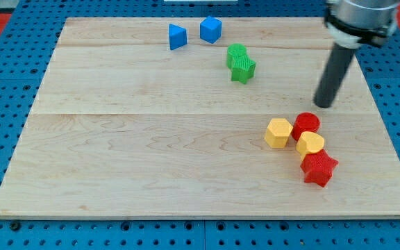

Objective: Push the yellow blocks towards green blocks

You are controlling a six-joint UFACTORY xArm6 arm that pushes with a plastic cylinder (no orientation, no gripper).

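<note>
**Yellows still parked by the reds, greens well away**

Judging by how things lie, the task is barely started, if at all. Both yellow blocks sit in a tight cluster toward the view's lower right: the yellow hexagon (278,132) on the cluster's 9 o'clock side, and the yellow heart (310,144) wedged between the red cylinder (306,123) at its 12 o'clock and the red star (319,169) at its 5 o'clock. The heart looks to be touching both reds; the hexagon stands just beside the cylinder and heart.

The greens are well apart from them, at about 11 o'clock from the cluster: a green cylinder (236,53) with a green star (243,69) pressed against its lower side. Neither yellow is anywhere near them, so both pushes remain.

My tip (325,104) rests on the board (151,153) at roughly 1 o'clock from the red cylinder, near it but not touching any block. That is the wrong side for a push toward the greens; I judge it must come round to the cluster's 4 to 5 o'clock side, and the reds may get dragged along.

There are no jaws here to be open or closed, only the rod. No containers appear. A blue triangle (177,37) and blue cube (211,30) sit at the board's top, uninvolved.
</note>
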